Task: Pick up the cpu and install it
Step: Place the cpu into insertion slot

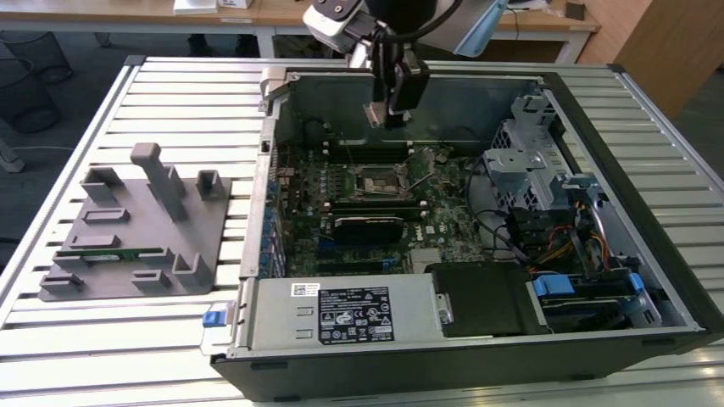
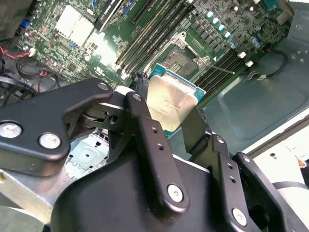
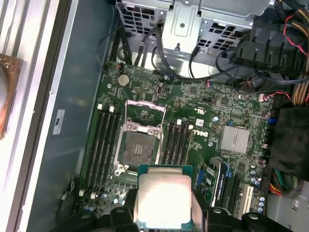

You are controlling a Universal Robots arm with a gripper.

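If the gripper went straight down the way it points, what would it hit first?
Probably the motherboard, at or near the open CPU socket; the cpu in the gripper would touch first. Depth is unclear.

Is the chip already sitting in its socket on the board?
No: in the first wrist view the chip is held in the gripper, apart from the socket, which lies open and bare.

Inspection recorded one cpu (image 3: 161, 200), one gripper (image 2: 169, 108), one computer case (image 1: 476, 97), one grey tray (image 1: 125, 227), one green memory stick (image 1: 110, 253).
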